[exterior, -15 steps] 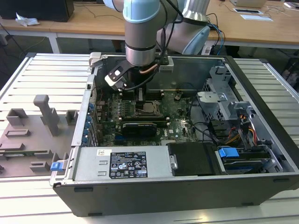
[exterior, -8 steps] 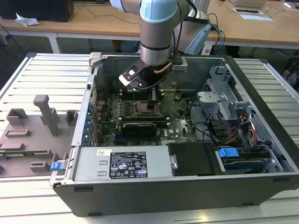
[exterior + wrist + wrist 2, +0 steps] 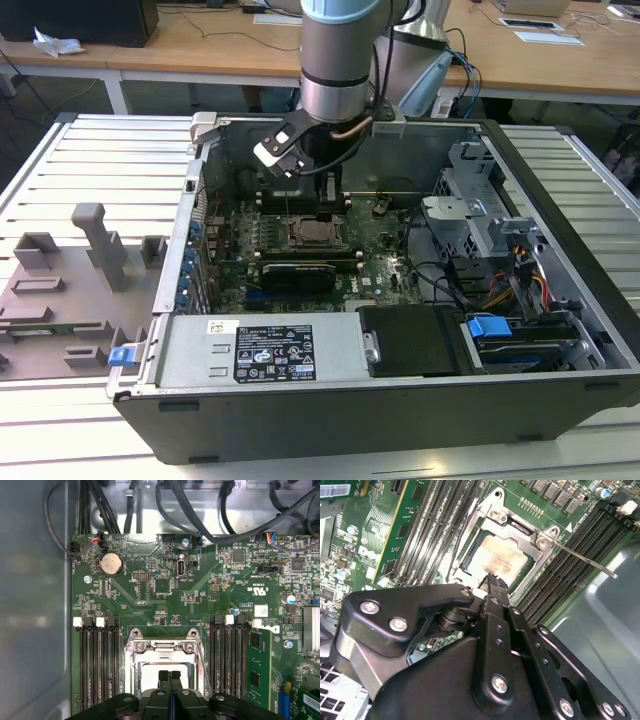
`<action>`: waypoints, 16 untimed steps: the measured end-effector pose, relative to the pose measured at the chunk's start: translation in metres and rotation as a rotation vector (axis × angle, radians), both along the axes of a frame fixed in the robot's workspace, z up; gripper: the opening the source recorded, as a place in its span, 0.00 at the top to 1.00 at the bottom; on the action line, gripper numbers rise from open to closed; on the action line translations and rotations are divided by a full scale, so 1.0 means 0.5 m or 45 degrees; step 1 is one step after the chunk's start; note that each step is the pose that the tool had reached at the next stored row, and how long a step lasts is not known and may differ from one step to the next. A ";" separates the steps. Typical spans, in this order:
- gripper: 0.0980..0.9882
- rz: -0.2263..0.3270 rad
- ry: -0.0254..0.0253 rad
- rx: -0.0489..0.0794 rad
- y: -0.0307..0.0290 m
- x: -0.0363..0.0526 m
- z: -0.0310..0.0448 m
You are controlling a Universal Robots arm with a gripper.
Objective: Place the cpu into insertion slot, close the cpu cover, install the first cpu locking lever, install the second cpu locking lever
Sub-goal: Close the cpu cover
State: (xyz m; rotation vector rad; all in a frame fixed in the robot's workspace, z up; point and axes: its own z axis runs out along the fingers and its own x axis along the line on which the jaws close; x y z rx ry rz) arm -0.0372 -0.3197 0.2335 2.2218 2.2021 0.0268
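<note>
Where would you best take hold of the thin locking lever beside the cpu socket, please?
Probably the bent free end of the locking lever, from above, jaws closing across the rod. That end sticks out clear of the cpu cover, while its pivot end sits tight against the frame.

Pale wooden desks stand behind, with papers on one and a black box on another; in front, a slatted metal table.

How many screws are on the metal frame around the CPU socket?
2, in the first wrist view: one screw at one corner, another at the next. The claw may hide more.
</note>
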 end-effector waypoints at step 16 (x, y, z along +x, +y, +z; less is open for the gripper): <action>0.99 0.000 0.0000 0.000 0.000 0.000 0.087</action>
